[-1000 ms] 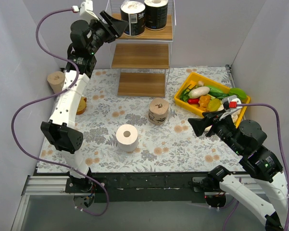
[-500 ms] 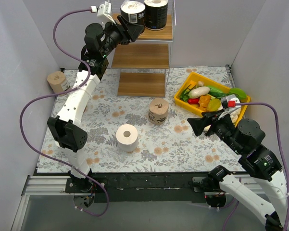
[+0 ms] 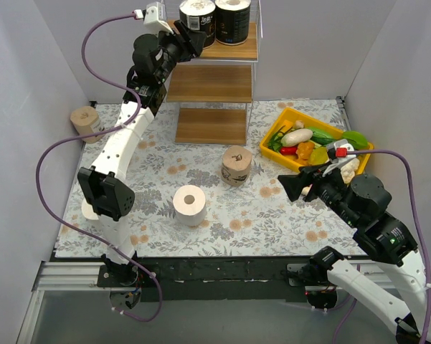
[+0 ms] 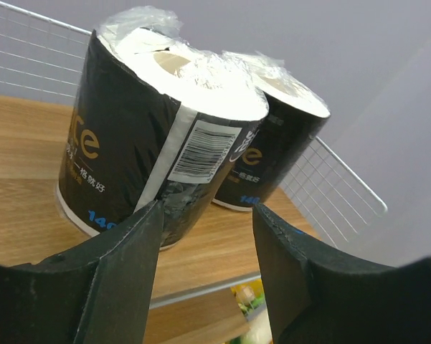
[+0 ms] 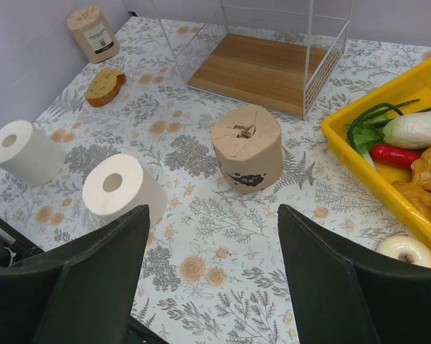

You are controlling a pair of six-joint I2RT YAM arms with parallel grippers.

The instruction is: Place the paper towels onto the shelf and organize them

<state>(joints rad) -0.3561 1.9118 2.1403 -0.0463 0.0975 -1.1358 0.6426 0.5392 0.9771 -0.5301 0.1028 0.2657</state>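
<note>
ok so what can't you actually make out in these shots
Top external: one white roll is mostly behind the left arm's elbow.
Left wrist: the near black roll half covers the far black roll; whether the left pincer touches the near one is unclear.
Right wrist: the top edge cuts off the shelf above its bottom board; the far tan roll's label is too small to read.
</note>
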